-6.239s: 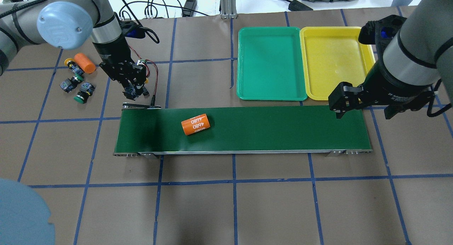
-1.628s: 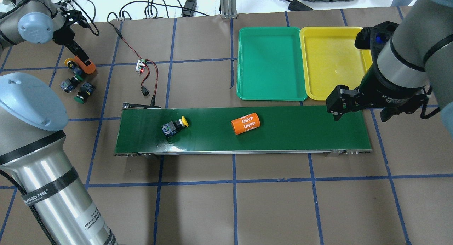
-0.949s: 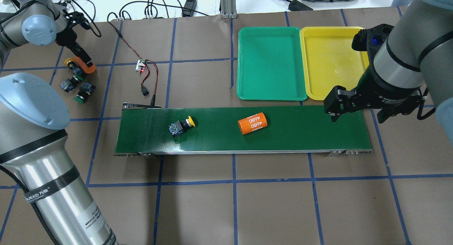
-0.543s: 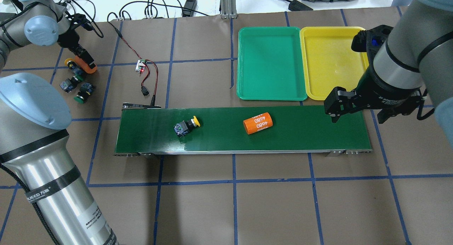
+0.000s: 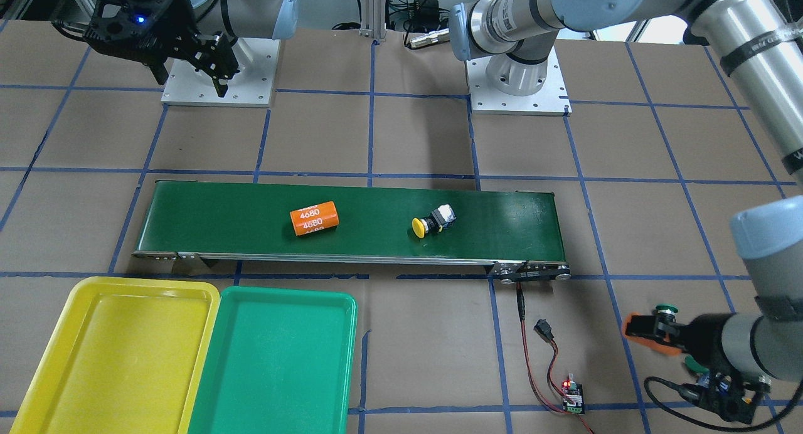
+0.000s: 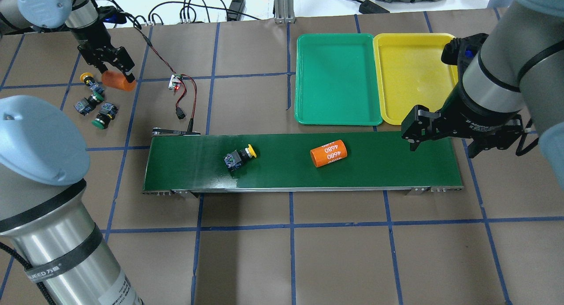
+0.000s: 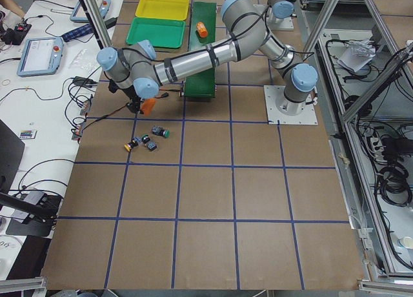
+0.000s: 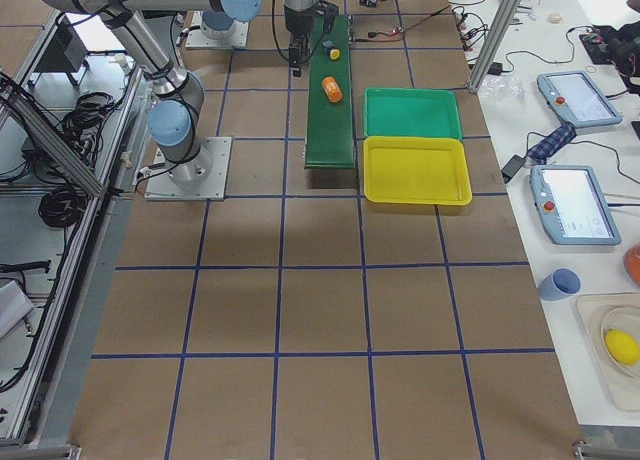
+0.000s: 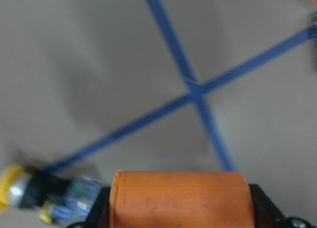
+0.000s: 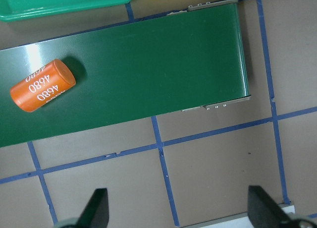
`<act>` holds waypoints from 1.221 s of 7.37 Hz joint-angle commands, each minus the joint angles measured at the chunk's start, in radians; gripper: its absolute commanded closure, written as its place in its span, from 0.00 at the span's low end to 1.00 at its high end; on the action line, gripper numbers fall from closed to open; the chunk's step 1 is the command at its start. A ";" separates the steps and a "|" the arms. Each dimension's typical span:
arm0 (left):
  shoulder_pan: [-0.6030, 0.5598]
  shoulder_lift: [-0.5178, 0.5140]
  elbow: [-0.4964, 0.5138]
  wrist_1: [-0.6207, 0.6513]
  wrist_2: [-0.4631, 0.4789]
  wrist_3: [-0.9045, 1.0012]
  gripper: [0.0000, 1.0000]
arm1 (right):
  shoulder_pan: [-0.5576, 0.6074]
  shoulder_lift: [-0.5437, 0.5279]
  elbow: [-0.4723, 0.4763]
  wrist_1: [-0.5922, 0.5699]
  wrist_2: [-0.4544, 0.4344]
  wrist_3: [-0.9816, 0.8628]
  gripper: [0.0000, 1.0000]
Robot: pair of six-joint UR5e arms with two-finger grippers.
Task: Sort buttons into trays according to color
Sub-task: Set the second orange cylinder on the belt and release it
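1. Left wrist view blurred; cylinder cut by bottom edge.
2. Button beside it smeared.
3. Front view: yellow tray, green tray cut by bottom edge.
4. Right tool: fingers cropped below.

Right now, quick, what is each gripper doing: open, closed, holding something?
Left gripper: shut on the orange cylinder.
Right gripper: open, holding nothing.
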 commanded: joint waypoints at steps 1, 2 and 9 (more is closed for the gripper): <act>-0.094 0.188 -0.215 -0.111 -0.045 -0.199 1.00 | 0.001 0.008 -0.001 -0.002 0.001 0.055 0.00; -0.117 0.266 -0.342 -0.044 -0.044 -0.245 1.00 | 0.001 0.008 -0.001 -0.002 0.001 0.069 0.00; -0.223 0.529 -0.846 0.488 -0.016 -0.390 1.00 | 0.001 0.083 -0.007 -0.101 -0.012 0.199 0.00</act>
